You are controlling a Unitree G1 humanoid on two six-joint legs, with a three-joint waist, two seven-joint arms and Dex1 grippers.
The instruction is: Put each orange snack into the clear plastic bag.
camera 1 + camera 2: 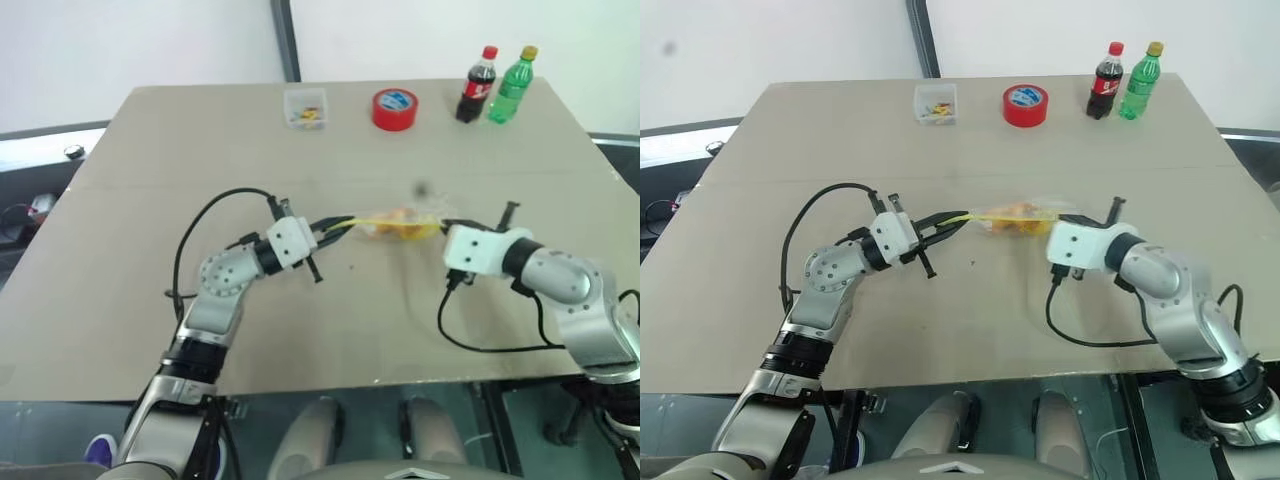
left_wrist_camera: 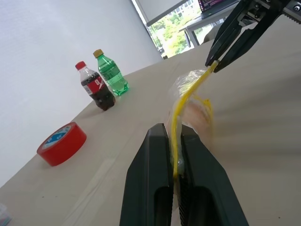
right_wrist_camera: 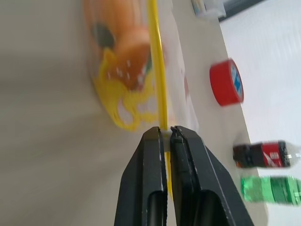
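Large beige rectangular table [image 1: 150,180] takes up most of the head views. Left gripper [image 1: 952,221], two black fingers, sits centre-left of the frame, closed on the yellow seal strip at one end of the clear crinkly plastic bag [image 1: 1025,218]. Right gripper [image 3: 168,133], same type, sits centre-right, clamped on the other end of the same strip. The bag hangs stretched between the two grippers at mid-frame; whether it touches the table cannot be told. Inside it, an orange-brown glossy oval snack [image 3: 126,49] shows through the plastic, close beside the seal strip; how many snacks are in there cannot be told. A pale yellow printed patch on the bag sits beside the snack.

Along the upper edge of the table, well apart from the bag: red tape roll [image 1: 395,108] at upper centre, dark cola bottle with red cap [image 1: 477,86] and green bottle with yellow cap [image 1: 511,87] standing upright side by side at upper right, small clear rigid box of coloured bits [image 1: 305,108] left of the tape.
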